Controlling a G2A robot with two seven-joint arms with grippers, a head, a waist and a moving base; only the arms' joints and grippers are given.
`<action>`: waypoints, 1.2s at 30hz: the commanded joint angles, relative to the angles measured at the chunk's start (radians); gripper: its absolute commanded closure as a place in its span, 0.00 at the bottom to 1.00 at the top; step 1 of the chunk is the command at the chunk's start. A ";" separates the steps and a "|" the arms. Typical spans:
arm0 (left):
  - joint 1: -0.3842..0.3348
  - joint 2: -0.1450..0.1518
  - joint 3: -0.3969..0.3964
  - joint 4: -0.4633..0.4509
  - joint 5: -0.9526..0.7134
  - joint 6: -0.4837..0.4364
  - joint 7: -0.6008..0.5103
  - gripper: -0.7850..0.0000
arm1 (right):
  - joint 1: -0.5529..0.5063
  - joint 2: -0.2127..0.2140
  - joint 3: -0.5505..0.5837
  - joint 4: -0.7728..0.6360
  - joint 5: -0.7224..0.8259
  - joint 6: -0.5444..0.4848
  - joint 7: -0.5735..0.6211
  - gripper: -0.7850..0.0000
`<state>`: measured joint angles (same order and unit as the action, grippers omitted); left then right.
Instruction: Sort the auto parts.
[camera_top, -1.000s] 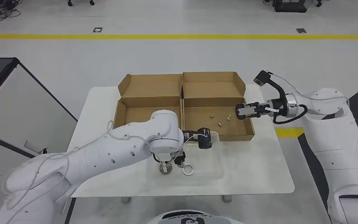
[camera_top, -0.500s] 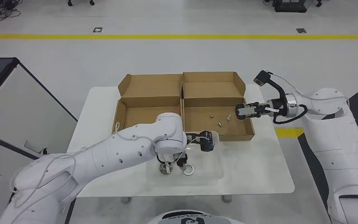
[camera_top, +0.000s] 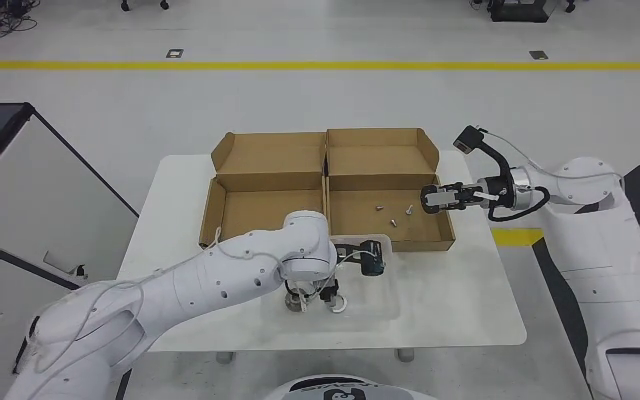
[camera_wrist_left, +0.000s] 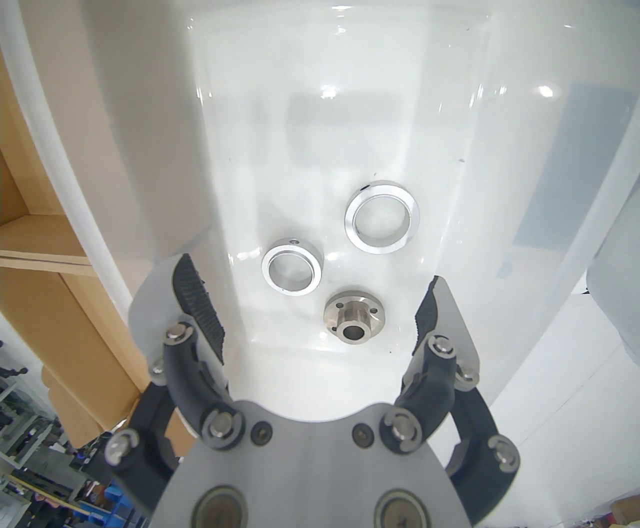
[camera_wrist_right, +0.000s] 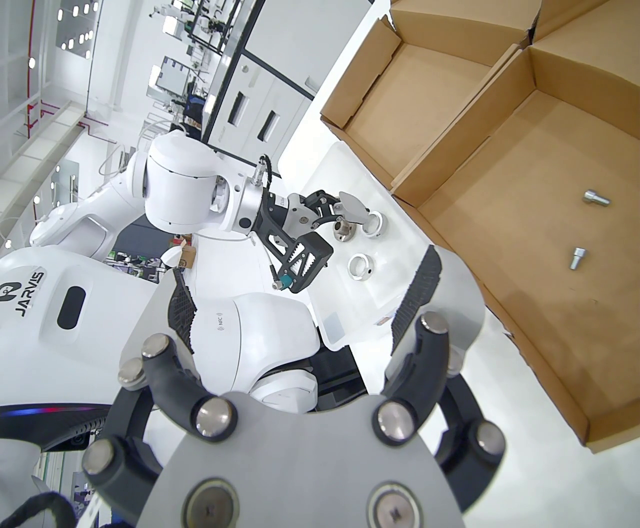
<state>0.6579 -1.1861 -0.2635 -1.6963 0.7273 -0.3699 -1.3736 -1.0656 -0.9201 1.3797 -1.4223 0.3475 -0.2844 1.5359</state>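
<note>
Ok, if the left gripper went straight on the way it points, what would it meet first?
Probably the floor of the clear tray by the two rings, or the smaller ring; the flanged hub lies behind the line of the fingertips. Depth is hard to judge.

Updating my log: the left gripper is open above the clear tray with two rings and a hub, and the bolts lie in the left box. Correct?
Not quite: the bolts lie in the right box, as the top view shows. The left gripper is open above the clear tray with two rings and a hub.
</note>
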 joint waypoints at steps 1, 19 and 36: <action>0.003 -0.005 0.003 0.013 0.007 -0.001 0.010 0.00 | 0.000 0.000 0.000 0.000 0.000 0.000 0.000 0.00; 0.024 -0.053 0.025 0.072 0.017 -0.024 0.031 0.20 | 0.000 0.000 0.000 0.000 0.000 0.000 0.000 0.00; 0.028 -0.095 0.050 0.121 0.018 -0.054 -0.020 0.45 | 0.000 0.000 0.000 0.000 0.000 0.000 0.000 0.00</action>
<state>0.6856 -1.2788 -0.2143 -1.5778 0.7484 -0.4212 -1.3906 -1.0656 -0.9201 1.3797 -1.4223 0.3475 -0.2844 1.5359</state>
